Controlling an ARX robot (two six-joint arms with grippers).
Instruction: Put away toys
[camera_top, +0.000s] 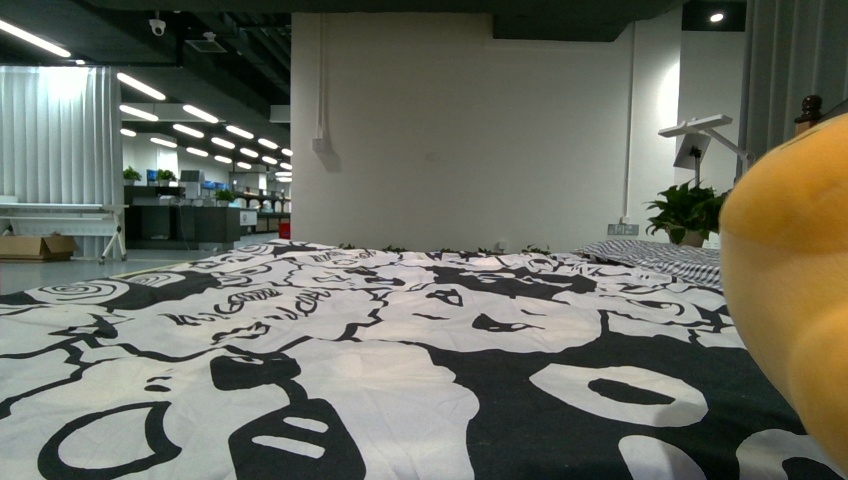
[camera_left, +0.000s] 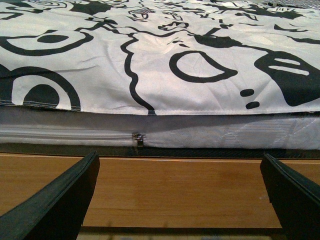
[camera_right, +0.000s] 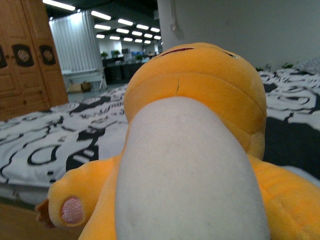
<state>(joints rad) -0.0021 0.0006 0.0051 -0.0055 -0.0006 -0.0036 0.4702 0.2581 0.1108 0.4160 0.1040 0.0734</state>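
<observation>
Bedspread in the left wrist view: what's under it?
A white mattress side with a zipper, and below that a wooden frame. The mattress top is hidden by the bedspread.

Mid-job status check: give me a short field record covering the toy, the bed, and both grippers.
toy: orange-yellow plush animal, pale belly, one pink paw pad showing
toy position: far right edge of the front view, over the duvet
held or not: held by the right gripper
surface: black-and-white patterned duvet on a zipped mattress
bed base: wooden bed frame
left gripper: open, empty, facing the bed's side
right gripper: not in view; the plush fills its camera
also present: striped pillow at the far side
</observation>
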